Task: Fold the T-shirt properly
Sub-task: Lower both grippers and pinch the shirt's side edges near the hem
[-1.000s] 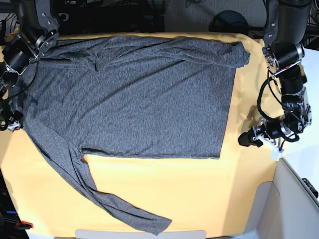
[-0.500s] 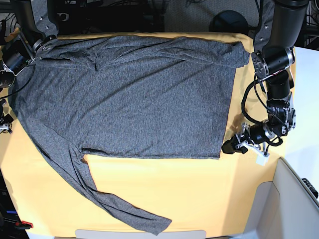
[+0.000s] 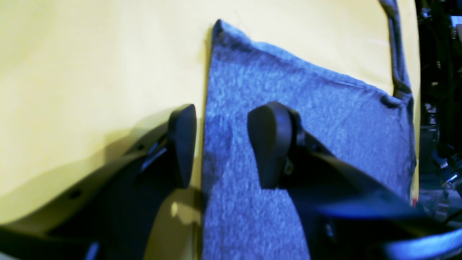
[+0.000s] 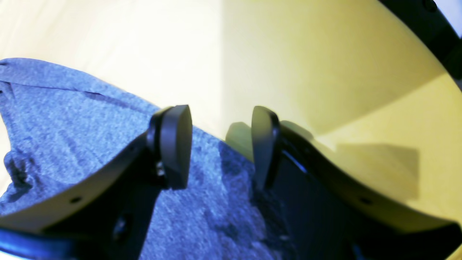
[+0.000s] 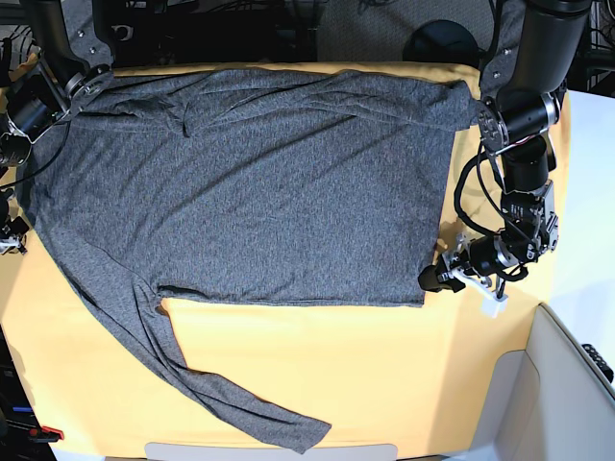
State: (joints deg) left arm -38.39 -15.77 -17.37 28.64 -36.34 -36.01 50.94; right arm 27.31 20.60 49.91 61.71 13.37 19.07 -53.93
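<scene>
The dark heather-grey long-sleeved T-shirt (image 5: pixel 259 192) lies spread flat on the yellow-orange table cloth (image 5: pixel 384 375). One sleeve (image 5: pixel 231 399) trails toward the front edge, and the other lies along the top (image 5: pixel 365 96). My left gripper (image 5: pixel 430 279) is open, low at the hem's lower right corner. In the left wrist view (image 3: pixel 225 144) its jaws straddle the shirt's edge (image 3: pixel 288 90), one finger on the cloth and one over the fabric. My right gripper (image 4: pixel 220 144) is open over the shirt's edge (image 4: pixel 72 115). In the base view it barely shows at the far left (image 5: pixel 10 235).
A pale grey bin or panel (image 5: pixel 567 384) stands at the front right corner of the table. Dark stands and cables (image 5: pixel 240 29) crowd the space behind the table. The left arm's cabling (image 5: pixel 480 192) hangs beside the shirt's right side.
My left gripper has moved left across the cloth, from beside the table's right edge to the hem's corner. My right gripper has shifted slightly at the far left. The shirt has not moved.
</scene>
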